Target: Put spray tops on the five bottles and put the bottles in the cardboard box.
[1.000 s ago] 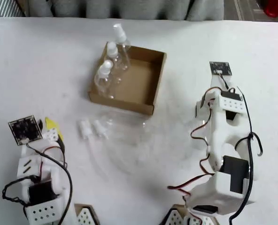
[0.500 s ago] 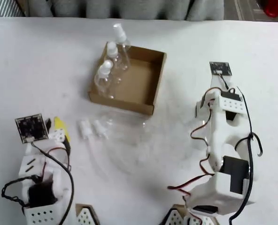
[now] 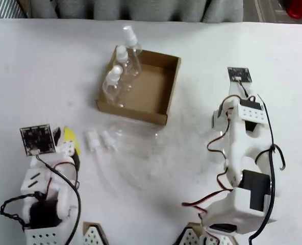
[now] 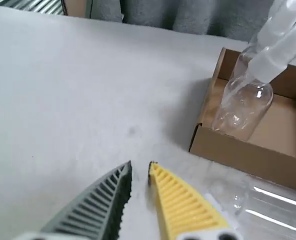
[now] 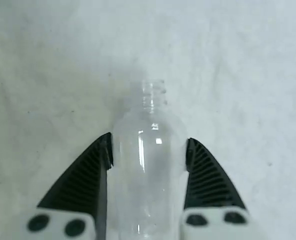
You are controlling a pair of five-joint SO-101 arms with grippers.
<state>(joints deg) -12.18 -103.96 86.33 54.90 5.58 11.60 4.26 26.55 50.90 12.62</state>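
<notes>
While three capped bottles (image 3: 114, 81) stand in the cardboard box (image 3: 135, 113), the right gripper (image 5: 148, 142) clamps an uncapped bottle (image 5: 147, 165).

From above, the capped bottles line the box's left side, two loose spray tops (image 3: 100, 139) lie on the table (image 3: 49, 66) just in front of it, and the left gripper (image 3: 64, 135) sits near them. At the left wrist, its grey and yellow jaws are all but closed on nothing, and a clear bottle (image 4: 268, 205) lies beside the box's near wall. At the right wrist, both jaws press the uncapped bottle's sides, its threaded neck bare.
</notes>
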